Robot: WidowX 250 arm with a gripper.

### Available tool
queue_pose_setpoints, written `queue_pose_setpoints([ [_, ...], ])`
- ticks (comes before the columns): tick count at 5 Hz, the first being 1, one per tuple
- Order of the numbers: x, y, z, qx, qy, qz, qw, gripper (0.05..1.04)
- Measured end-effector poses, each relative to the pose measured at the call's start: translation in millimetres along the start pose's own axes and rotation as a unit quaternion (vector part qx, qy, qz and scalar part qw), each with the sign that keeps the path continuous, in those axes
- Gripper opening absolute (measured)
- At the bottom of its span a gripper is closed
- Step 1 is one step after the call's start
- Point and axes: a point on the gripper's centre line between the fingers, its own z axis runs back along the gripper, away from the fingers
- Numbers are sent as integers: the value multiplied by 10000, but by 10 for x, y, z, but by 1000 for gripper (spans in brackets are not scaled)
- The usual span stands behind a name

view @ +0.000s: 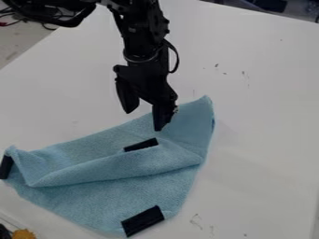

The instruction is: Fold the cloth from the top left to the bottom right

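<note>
Light-blue fabric cloth (103,200) looks roughly half folded imo; bring the flap further down-frame, your black two-fingered hand (144,121) has its fingers spread.

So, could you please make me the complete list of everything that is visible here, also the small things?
Cloth: one, light blue, lower left and middle of the table, partly folded
Strips: three, black, on the cloth: left corner, middle, bottom edge
Table: one, white, under the cloth
Small marks: several, dark, on the table, right of the tool and near the bottom
Orange-yellow object: one, bottom left corner, cut off, kind unclear
Cables: several, black and red, upper left, beyond the table
Dark objects: count unclear, top right, beyond the table
Arm: one, black, from the top edge
Tool: one, black, fingers apart, at the cloth's upper edge
</note>
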Motion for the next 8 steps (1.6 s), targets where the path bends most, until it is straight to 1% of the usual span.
queue_pose_setpoints([
  [1, -32, -9, -80, -36, 141, -24, 9999, 1000],
  [2, 131, 50, -106, 12, 139, -370, 9992, 1000],
  [3, 316, 81, -75, 73, 117, -600, 9981, 1000],
  [4, 546, 22, 56, 203, 122, -946, 9952, 1000],
  [5, 713, -106, 243, 190, 328, -1214, 9919, 1001],
  [6, 897, -477, 526, 334, 371, -1312, 9901, 1001],
  [7, 1010, -690, 428, 238, 292, -1379, 9897, 1000],
  [8, 1104, -763, 207, 25, 185, -1437, 9894, 1001],
])
